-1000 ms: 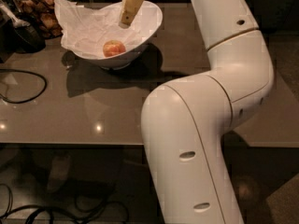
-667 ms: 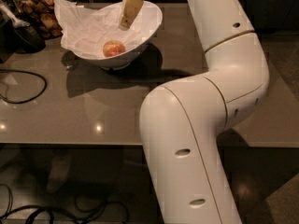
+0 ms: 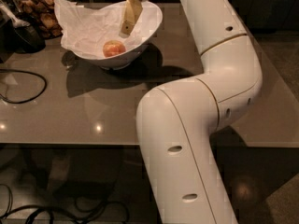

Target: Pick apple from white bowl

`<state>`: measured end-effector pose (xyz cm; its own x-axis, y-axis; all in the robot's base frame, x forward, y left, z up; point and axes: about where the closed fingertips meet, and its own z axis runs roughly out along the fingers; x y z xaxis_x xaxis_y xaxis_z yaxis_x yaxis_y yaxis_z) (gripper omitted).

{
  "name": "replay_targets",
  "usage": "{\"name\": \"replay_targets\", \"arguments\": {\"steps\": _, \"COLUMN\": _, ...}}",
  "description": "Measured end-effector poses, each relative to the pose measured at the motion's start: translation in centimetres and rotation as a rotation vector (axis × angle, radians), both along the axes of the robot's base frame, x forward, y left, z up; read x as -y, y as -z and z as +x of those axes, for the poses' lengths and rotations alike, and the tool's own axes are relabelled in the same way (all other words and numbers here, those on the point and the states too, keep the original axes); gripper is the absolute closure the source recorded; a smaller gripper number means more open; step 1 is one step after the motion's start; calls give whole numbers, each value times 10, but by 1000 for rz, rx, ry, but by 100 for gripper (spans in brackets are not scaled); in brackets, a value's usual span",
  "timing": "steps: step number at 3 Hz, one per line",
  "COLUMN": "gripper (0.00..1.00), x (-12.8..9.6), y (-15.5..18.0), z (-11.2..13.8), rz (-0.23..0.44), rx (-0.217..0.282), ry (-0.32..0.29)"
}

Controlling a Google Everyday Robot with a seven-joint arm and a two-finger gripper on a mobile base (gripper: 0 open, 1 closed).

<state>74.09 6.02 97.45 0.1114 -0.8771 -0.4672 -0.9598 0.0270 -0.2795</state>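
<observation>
The apple [image 3: 114,48] is small, orange-red with a yellowish patch, and lies in the white bowl [image 3: 152,20] on crumpled white paper. The bowl stands at the far left part of the table and tilts toward me. My gripper [image 3: 127,28] hangs over the bowl, just above and to the right of the apple, apart from it. Its tan fingers point down and slightly left into the bowl. The white arm reaches in from the lower right and fills the middle of the view.
A dark container of brown snacks [image 3: 41,10] stands behind the bowl at the far left. A black cable [image 3: 28,80] loops on the grey table [image 3: 70,111] at the left. More cables lie on the floor under the table's front edge.
The arm has shifted slightly left; the gripper stays over the bowl near the apple. The apple and bowl have not moved.
</observation>
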Motion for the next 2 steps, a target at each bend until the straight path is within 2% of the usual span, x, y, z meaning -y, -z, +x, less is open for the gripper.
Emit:
{"name": "replay_targets", "arguments": {"steps": 1, "gripper": 11, "x": -5, "y": 11, "z": 2, "rz": -8, "rx": -19, "ry": -6}}
{"name": "replay_targets", "arguments": {"steps": 2, "gripper": 8, "x": -11, "y": 18, "z": 3, "rz": -20, "rx": -27, "ry": -18}}
